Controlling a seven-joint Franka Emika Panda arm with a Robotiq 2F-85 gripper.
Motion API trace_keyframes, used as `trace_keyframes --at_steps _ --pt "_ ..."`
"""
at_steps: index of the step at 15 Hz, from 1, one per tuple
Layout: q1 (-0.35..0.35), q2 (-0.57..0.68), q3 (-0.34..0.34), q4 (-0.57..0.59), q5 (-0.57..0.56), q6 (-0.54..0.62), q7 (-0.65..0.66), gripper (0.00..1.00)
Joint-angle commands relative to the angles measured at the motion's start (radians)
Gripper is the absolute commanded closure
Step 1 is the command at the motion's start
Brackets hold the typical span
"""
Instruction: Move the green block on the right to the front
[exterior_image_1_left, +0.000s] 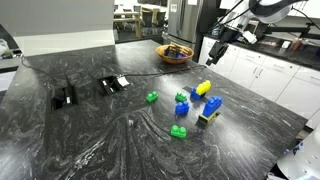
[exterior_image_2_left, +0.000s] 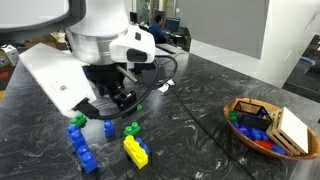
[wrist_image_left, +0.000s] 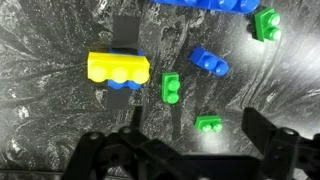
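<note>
Three small green blocks lie among blue and yellow bricks on the dark marble table (exterior_image_1_left: 90, 140). In the wrist view one green block (wrist_image_left: 209, 124) lies just ahead of and between my fingers, a second (wrist_image_left: 171, 88) sits beside a blue brick (wrist_image_left: 209, 62), and a third (wrist_image_left: 266, 24) is at the far right. In an exterior view they show at the left (exterior_image_1_left: 152, 97), middle (exterior_image_1_left: 181, 97) and front (exterior_image_1_left: 178, 131). My gripper (wrist_image_left: 195, 145) is open and empty, hanging above the bricks; it shows in both exterior views (exterior_image_1_left: 218, 48) (exterior_image_2_left: 116, 100).
A yellow brick (wrist_image_left: 118, 68) (exterior_image_2_left: 135, 150) and several blue bricks (exterior_image_1_left: 212, 104) (exterior_image_2_left: 80, 145) lie around the green ones. A wooden bowl (exterior_image_1_left: 175, 52) (exterior_image_2_left: 238, 138) of toys stands at the table's back. Two black objects (exterior_image_1_left: 63, 97) (exterior_image_1_left: 112, 84) lie off to one side.
</note>
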Motion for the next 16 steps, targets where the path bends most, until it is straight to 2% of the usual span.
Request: trace_keyframes --at_steps 1,5,9,15,16 --pt "-0.021 0.002 0.018 0.002 0.008 -0.003 -0.006 0.00" --pt "-0.021 0.002 0.018 0.002 0.008 -0.003 -0.006 0.00" --pt "-0.008 0.098 0.050 0.070 -0.047 -0.056 -0.004 0.00" --pt "-0.007 0.268 0.127 0.208 -0.125 -0.047 0.035 0.00" --pt "-0.005 0.235 0.125 0.157 -0.093 -0.016 0.017 0.00"
